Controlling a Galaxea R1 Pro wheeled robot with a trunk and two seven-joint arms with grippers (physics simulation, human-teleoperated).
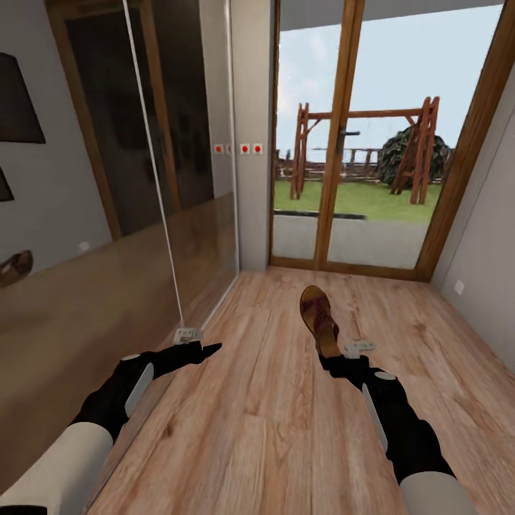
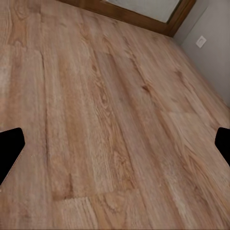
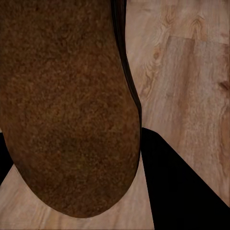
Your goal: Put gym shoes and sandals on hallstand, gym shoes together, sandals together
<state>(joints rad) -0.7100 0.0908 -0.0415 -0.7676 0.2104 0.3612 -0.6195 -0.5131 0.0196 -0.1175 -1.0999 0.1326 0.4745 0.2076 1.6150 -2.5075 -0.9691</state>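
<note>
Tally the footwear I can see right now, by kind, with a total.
Flat brown leather sandals with tan footbeds: 1, the sandal held off the wood floor in the right gripper.
White lace-up gym shoes: 0.
Total: 1.

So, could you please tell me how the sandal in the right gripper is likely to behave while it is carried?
The sandal juts forward from the right gripper, held at one end, so it may pivot or droop. It looks flat and thin, so probably light. The rough brown sole suggests decent friction, so slipping seems unlikely.
</note>
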